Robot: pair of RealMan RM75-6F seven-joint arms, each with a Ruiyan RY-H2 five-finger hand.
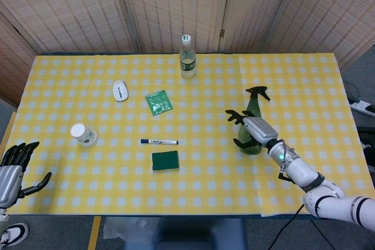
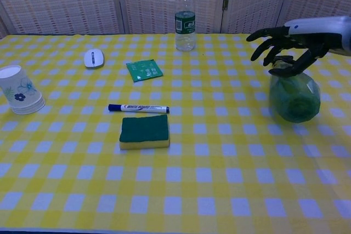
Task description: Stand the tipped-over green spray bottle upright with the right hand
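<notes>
Head view — spray bottle [image 1: 252,126] lying on its side.

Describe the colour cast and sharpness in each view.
Head view: neutral, even light, crisp; spray bottle and right hand clear. Chest view: bluish cast, softer; the bottle looks hazy, and the tablecloth squares read blue-white.
</notes>
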